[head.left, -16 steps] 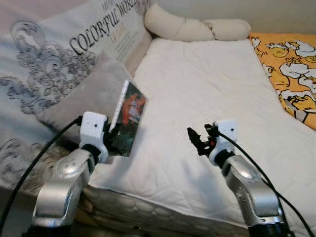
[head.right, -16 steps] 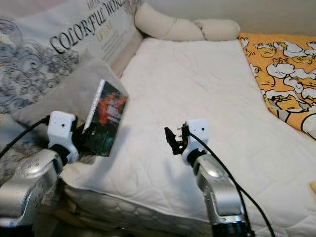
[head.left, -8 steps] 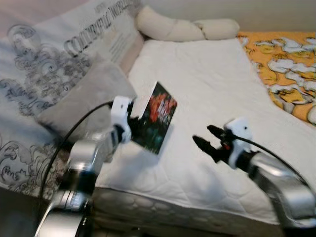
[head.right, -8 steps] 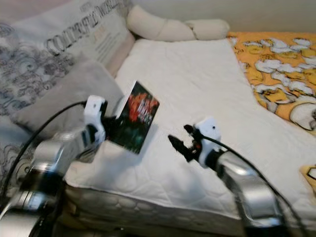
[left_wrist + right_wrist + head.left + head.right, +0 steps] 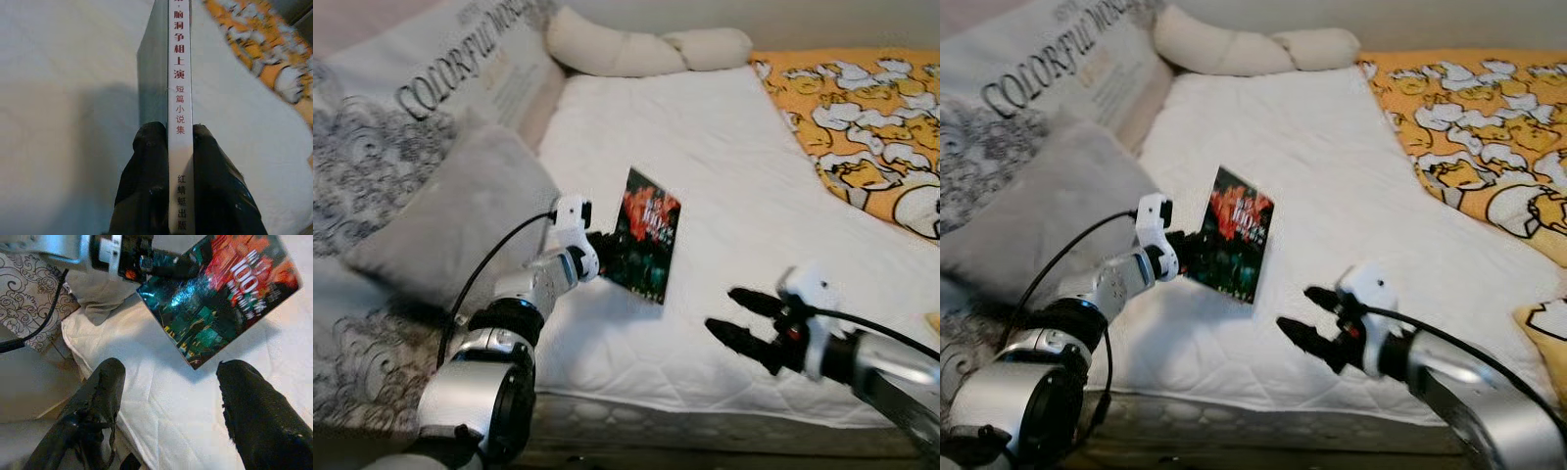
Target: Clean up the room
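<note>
A dark paperback book with red and green cover art is held upright above the white mattress, just over its near left part. My left gripper is shut on the book's spine edge; in the left wrist view both black fingers clamp the white spine with red and grey Chinese text. My right gripper is open, above the mattress's front part, to the right of the book and apart from it. The right wrist view looks past its spread fingers at the book cover.
A grey pillow and a large printed cushion lie at the left. A cream bolster lies along the bed's head. An orange cartoon-print blanket covers the right side. The bed's quilted front edge is below.
The camera has shifted right. My left arm has reached out over the mattress, carrying the book forward and right. My right gripper has moved further right, with its fingers spread wider.
</note>
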Controlling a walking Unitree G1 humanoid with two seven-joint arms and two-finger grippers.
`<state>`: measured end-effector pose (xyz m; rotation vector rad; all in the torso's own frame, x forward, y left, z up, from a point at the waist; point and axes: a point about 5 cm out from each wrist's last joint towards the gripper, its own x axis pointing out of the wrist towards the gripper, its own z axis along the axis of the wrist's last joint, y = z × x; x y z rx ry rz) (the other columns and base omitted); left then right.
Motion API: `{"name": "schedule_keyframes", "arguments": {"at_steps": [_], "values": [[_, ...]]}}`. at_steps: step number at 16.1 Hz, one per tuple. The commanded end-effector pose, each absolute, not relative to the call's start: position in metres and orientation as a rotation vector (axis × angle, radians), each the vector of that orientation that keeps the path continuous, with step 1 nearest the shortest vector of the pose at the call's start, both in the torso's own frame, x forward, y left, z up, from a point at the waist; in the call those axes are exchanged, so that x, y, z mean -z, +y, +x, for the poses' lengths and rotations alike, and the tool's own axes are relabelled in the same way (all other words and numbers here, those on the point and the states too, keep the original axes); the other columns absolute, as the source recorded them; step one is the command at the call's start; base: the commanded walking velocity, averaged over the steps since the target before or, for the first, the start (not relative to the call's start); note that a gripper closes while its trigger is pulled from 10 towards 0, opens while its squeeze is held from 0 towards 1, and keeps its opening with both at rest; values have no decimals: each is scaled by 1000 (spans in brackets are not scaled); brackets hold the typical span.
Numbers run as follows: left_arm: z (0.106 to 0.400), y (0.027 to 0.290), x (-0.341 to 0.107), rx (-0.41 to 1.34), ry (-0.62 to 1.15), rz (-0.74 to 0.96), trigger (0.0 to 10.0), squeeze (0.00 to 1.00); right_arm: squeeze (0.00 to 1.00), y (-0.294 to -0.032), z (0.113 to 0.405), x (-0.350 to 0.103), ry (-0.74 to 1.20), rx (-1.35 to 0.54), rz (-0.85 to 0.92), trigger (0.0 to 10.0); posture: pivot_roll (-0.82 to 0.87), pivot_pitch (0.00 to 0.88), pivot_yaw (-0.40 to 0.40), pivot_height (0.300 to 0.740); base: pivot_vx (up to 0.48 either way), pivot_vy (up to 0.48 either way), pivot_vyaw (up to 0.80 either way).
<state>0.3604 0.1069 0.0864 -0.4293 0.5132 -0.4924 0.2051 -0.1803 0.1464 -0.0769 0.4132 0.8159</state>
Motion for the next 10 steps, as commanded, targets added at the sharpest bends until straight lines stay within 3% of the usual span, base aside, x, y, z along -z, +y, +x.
{"name": "schedule_keyframes", "arguments": {"at_steps": [1, 3, 9, 10], "values": [[366, 111, -92, 472, 481, -404, 10000, 0, 0, -181, 203, -152, 410, -813, -82, 10000, -262, 53, 92, 740, 0, 0, 0], [356, 111, -69, 427, 539, -238, 10000, 0, 0, -180, 190, -154, 444, -800, -83, 10000, -304, 97, 90, 740, 0, 0, 0], [357, 133, -63, 276, 571, -117, 10000, 0, 0, -178, 176, -156, 503, -813, -106, 10000, -335, 140, 100, 740, 0, 0, 0], [357, 135, -63, 257, 570, -122, 10000, 212, 0, -178, 175, -156, 511, -814, -109, 10000, -335, 140, 100, 740, 0, 0, 0]]}}
